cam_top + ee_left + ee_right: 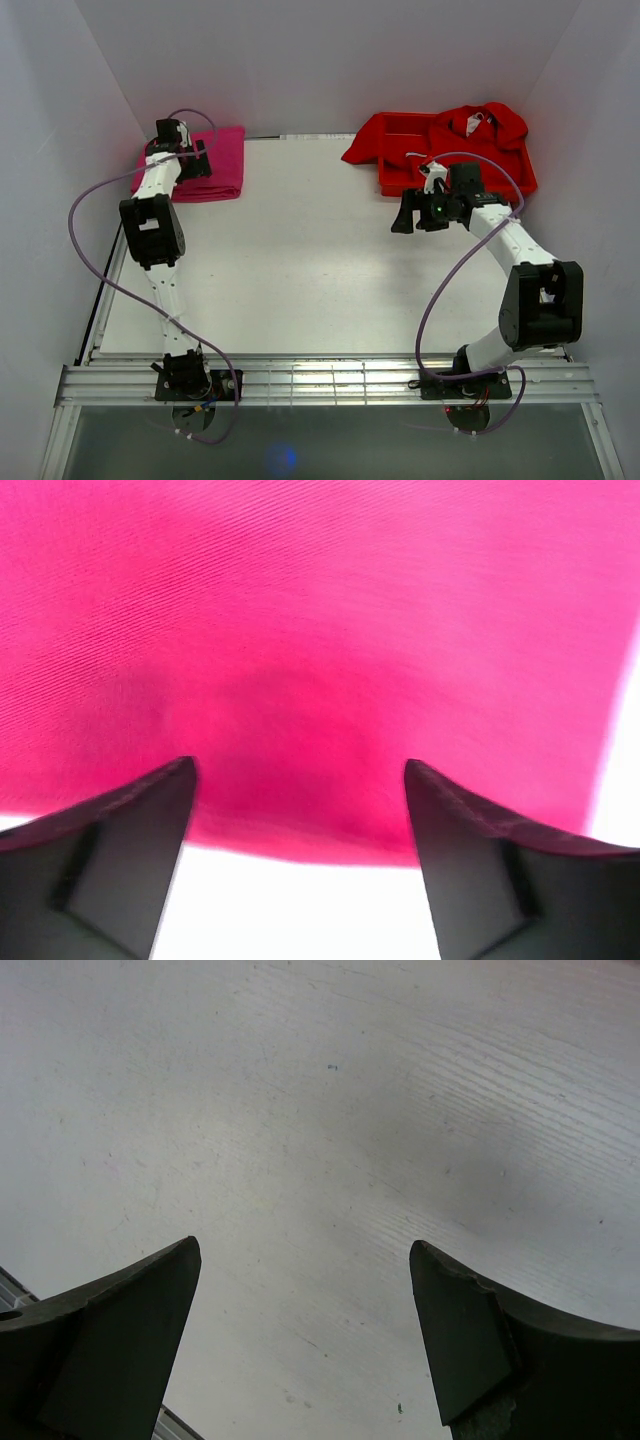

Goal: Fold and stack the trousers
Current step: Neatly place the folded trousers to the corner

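Observation:
The magenta-pink trousers (212,165) lie folded into a flat rectangle at the table's far left corner. My left gripper (180,140) hovers over their near middle part, open and empty. In the left wrist view the pink fabric (320,650) fills the frame, its near edge running between my open fingers (130,830), with white table below. My right gripper (418,212) is open and empty above bare table, just in front of the red tray. The right wrist view shows only white table (320,1130) between its spread fingertips (460,1340).
A red plastic tray (520,178) stands at the far right with bright red garments (470,125) heaped in it and spilling over its left rim (362,145). White walls enclose the table on the left, back and right. A metal rail (320,380) runs along the near edge.

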`<state>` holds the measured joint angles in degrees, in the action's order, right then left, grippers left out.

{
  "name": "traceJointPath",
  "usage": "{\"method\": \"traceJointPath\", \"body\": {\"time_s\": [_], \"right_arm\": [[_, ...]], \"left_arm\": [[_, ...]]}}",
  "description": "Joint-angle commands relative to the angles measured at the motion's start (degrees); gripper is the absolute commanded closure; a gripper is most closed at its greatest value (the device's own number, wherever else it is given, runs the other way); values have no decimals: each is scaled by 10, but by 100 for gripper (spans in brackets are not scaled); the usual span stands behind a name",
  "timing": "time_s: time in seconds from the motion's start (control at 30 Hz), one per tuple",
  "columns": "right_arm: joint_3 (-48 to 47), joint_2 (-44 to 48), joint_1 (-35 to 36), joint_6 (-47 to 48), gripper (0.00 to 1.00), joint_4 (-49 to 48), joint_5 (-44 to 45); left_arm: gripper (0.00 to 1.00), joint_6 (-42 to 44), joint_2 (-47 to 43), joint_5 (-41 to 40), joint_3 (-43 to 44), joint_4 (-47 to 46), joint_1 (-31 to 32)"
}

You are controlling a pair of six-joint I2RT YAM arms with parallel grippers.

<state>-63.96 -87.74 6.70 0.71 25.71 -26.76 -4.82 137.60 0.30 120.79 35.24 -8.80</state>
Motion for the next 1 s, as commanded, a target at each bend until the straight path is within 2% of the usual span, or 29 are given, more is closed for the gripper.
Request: {"method": "traceJointPath", "body": {"time_s": [0.0,0.17,0.27,0.4,0.43,0.67,0.77,0.97], "right_arm": [[-31,39,-7,19,10,0,16],[-56,71,-18,50,10,3,29],[-59,90,-21,64,10,10,28],[-30,119,-25,68,10,19,15],[-12,134,-24,70,10,19,12],[68,187,-25,100,10,43,21],[97,209,-25,105,10,49,30],[129,244,-25,106,10,49,30]], "left_arm": [[2,23,-160,24,4,-12,19],[2,46,-256,60,18,-26,20],[2,80,-330,81,-41,-18,29],[2,111,-433,116,-188,-4,43],[2,117,-473,129,-254,1,46],[2,102,-647,170,-517,-23,51],[2,97,-691,178,-591,-30,51],[2,77,-735,158,-643,-18,51]]}}
